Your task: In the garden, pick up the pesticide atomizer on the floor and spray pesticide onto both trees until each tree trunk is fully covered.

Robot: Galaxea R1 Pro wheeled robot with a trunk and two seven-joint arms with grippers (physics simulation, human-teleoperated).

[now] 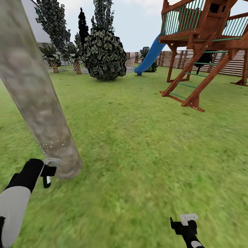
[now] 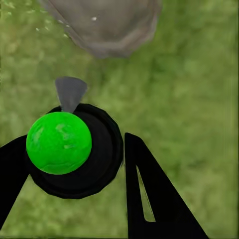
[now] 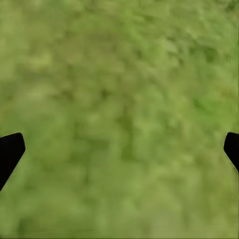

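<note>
A thick mottled grey-brown tree trunk (image 1: 34, 93) leans up the left of the head view, its foot in the grass (image 1: 137, 155). Fine white specks of pesticide (image 1: 53, 144) dot the bark low down. My left gripper (image 1: 48, 174) is right beside the trunk's base, shut on the pesticide atomizer (image 1: 51, 161). In the left wrist view the atomizer (image 2: 59, 142) is a black body with a bright green ball top and a grey nozzle aimed at the trunk (image 2: 107, 25), between my left gripper (image 2: 74, 172) fingers. My right gripper (image 1: 184, 223) hangs open over bare grass (image 3: 119, 99).
A wooden play tower (image 1: 203, 41) with a blue slide (image 1: 150, 55) stands at the back right before a slatted fence (image 1: 234, 65). A dense dark bush (image 1: 103, 53), short palms (image 1: 53, 57) and slim dark trees (image 1: 51, 24) stand at the back left. Open lawn lies between.
</note>
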